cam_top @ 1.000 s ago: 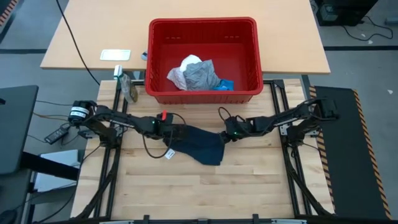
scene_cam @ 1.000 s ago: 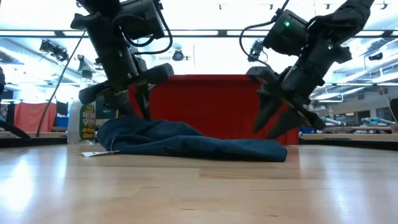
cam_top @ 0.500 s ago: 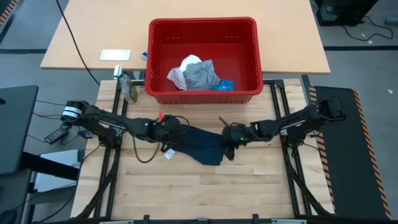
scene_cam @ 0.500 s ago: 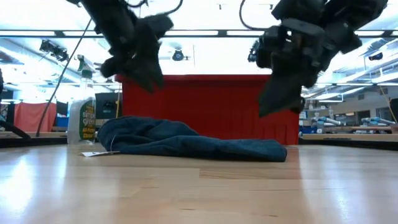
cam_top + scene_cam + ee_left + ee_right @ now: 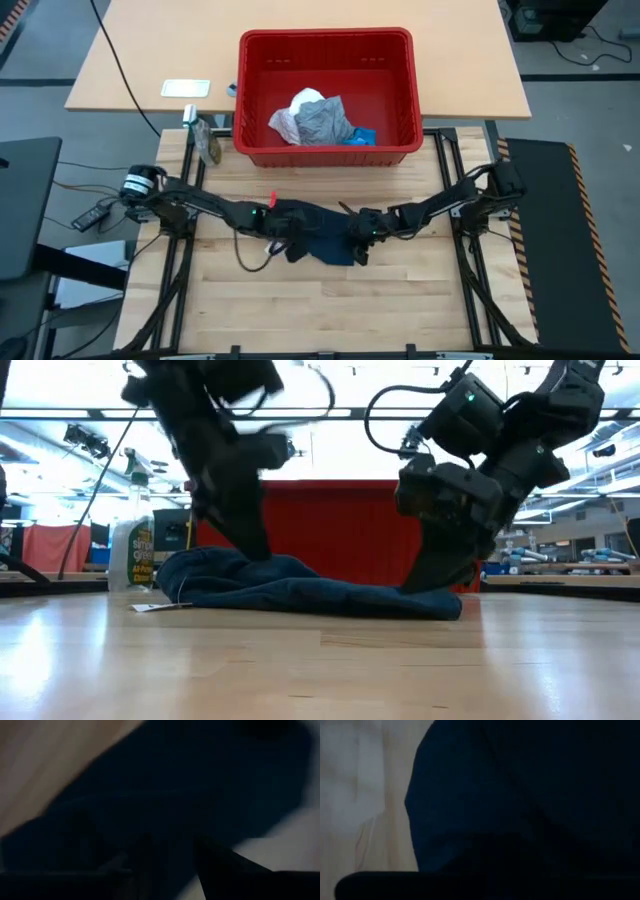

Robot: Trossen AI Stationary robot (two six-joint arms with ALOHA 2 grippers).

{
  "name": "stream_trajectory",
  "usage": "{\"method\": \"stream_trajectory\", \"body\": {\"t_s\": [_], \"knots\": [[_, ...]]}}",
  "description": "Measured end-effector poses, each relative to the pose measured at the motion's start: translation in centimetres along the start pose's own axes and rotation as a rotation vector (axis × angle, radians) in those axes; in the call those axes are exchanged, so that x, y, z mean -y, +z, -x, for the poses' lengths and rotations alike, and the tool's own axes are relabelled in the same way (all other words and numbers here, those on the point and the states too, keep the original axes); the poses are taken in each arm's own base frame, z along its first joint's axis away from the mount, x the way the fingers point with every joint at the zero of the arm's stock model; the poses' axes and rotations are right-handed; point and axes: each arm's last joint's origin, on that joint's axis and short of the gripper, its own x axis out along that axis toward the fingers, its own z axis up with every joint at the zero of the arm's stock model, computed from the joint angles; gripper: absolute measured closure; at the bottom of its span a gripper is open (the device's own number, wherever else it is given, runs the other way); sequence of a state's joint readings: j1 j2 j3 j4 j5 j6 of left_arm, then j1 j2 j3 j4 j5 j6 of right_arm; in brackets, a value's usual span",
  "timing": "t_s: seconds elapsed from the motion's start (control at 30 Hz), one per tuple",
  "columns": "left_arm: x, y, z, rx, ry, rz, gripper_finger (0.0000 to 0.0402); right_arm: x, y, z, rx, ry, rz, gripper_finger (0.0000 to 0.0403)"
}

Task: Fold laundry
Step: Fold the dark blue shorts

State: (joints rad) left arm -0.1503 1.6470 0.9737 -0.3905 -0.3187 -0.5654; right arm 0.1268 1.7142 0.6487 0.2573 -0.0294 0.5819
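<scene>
On the pale slatted wooden table [image 5: 300,300] a dark navy cloth [image 5: 325,238] lies rumpled in a low, soft heap, thicker at its left end and tapering flat to the right in the low view [image 5: 300,588]. The left gripper [image 5: 287,238] moves just above the cloth's left part; its 2 dark fingers [image 5: 145,855] stand a little apart over the fabric. The right gripper [image 5: 360,240] is down on the cloth's right edge; whether its fingers are spread or pinching I cannot tell.

Behind the table, a red plastic basket [image 5: 400,60] with ribbed walls holds a grey cloth [image 5: 325,122] bunched beside a white crinkly cloth [image 5: 295,112]. A spray bottle [image 5: 132,550] stands left of the basket.
</scene>
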Motion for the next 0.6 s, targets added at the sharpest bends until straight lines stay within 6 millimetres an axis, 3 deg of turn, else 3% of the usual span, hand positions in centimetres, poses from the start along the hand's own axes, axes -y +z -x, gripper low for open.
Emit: {"method": "stream_trajectory", "body": {"t_s": [0.23, 0.37, 0.6], "knots": [[-4.2, 1.7, -1.4, 0.075, 0.258, 0.195, 0.0260, -0.8, -1.4, -1.3, -0.017, -0.011, 0.011, 0.0323], [-6.7, 1.5, -1.7, 0.011, 0.379, 0.373, 0.0260, -1.2, -1.6, -1.2, 0.011, -0.055, 0.011, 0.0323], [-6.5, 1.9, -0.2, 0.011, 0.328, 0.361, 0.0260, -1.2, -1.6, -1.0, 0.030, -0.083, 0.005, 0.0323]]}}
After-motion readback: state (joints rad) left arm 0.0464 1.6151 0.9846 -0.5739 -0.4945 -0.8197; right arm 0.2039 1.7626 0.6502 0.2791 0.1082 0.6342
